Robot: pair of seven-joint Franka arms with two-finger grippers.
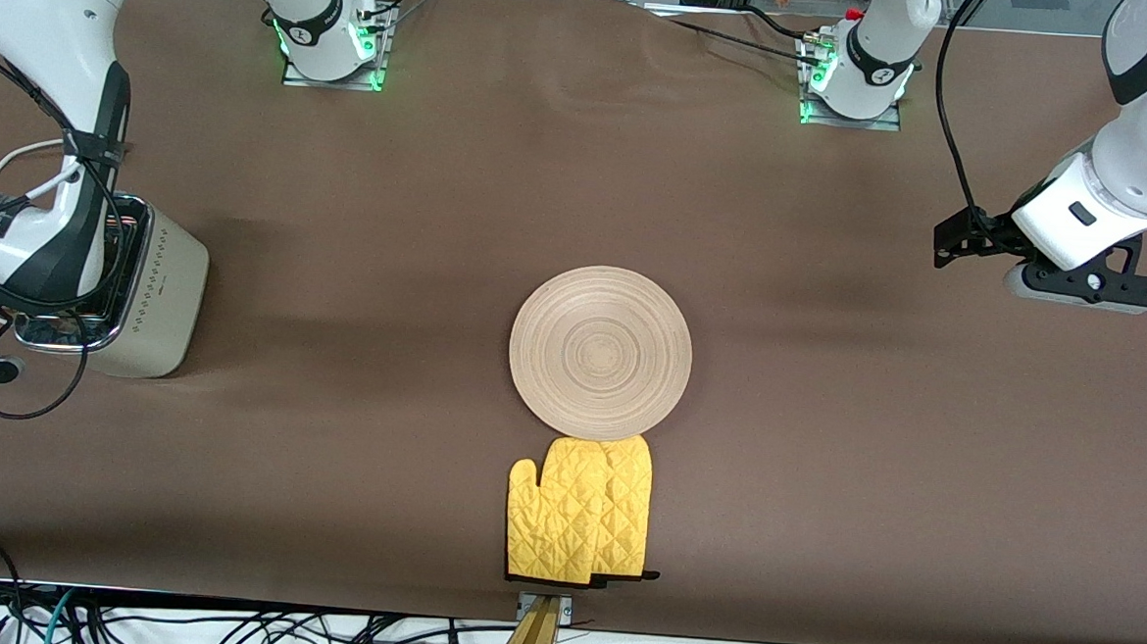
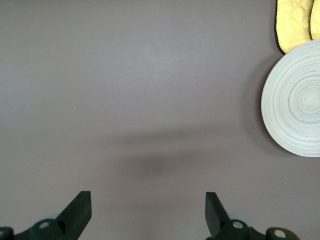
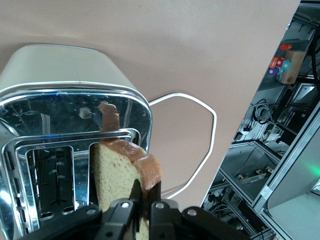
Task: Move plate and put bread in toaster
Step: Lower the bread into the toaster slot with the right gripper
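Right gripper [image 3: 142, 210] grips the bread [image 3: 117, 172] in a slot of the toaster [image 1: 148, 290] at the table's right-arm edge; left gripper [image 2: 147, 215] waits, fingers spread, over bare table; plate [image 1: 599, 353] mid-table touching mitts [image 1: 578, 509]

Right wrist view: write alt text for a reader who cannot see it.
The right gripper, shut on the bread, holds the slice upright, partly lowered into one slot of the toaster. The toaster's chrome top mirrors the crust, the other slot is empty, and a white cord loops across the brown table.
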